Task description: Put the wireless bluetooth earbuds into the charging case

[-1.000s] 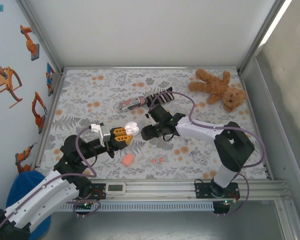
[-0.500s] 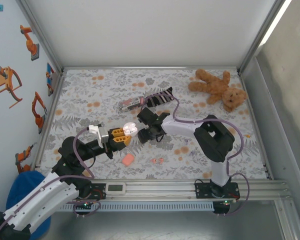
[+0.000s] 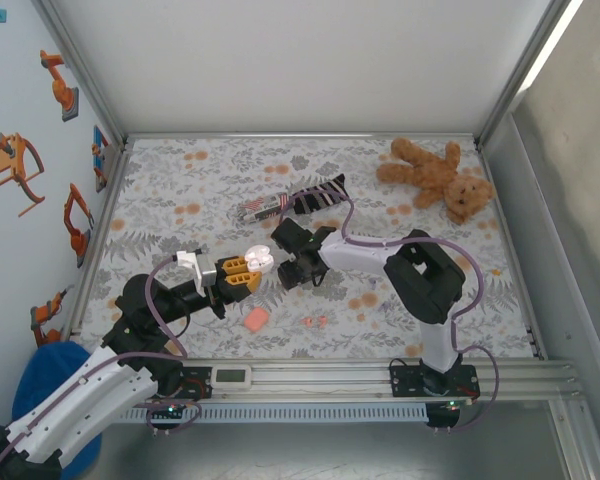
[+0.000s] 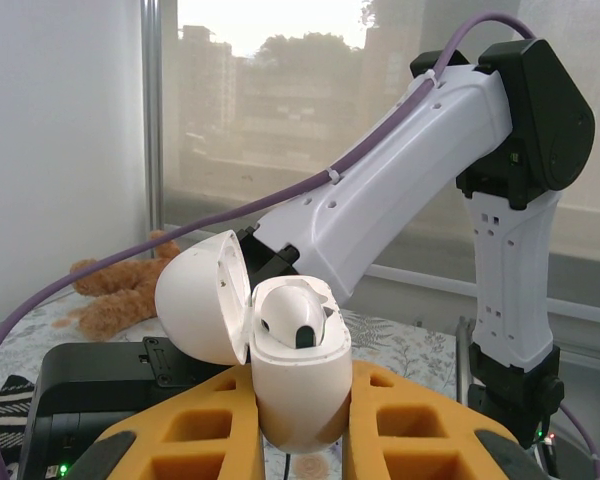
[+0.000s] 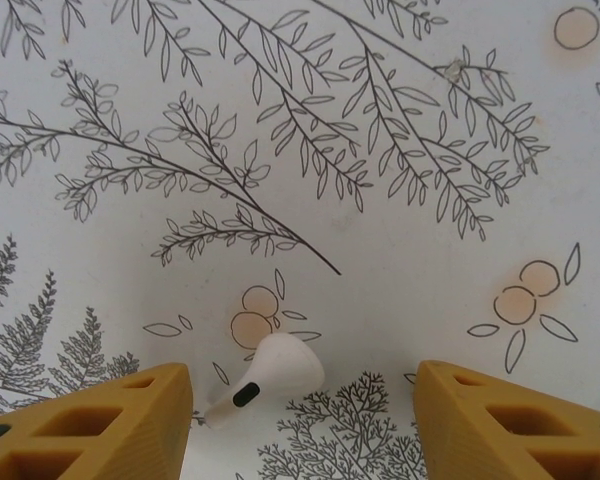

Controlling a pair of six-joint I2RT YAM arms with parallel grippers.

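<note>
right claw point(image 5: 303, 392) hangs spread open over the desk point(image 5: 380, 150), with a white earbud point(image 5: 265, 378) lying between its fingers, closer to one finger. left claw point(image 4: 300, 435) is clenched on an open white case point(image 4: 298, 390) that holds a second earbud point(image 4: 290, 318).

A bench covered in white cloth printed with grey leaves and orange blossoms point(image 3: 180, 190) sits inside a frame of silver aluminium posts point(image 3: 83, 75). A plain white back panel point(image 3: 300, 60) rises behind it. A pale blue left wall with orange robot-arm stickers point(image 3: 20, 160) stands on one side and a grey right side panel point(image 3: 570, 220) on the other, with a bright strip of light point(image 3: 565, 25) at its top. A silver slotted rail point(image 3: 320, 374) edges the near side. In the left wrist view, a large window point(image 4: 280, 90) shows daylit buildings and trees
</note>
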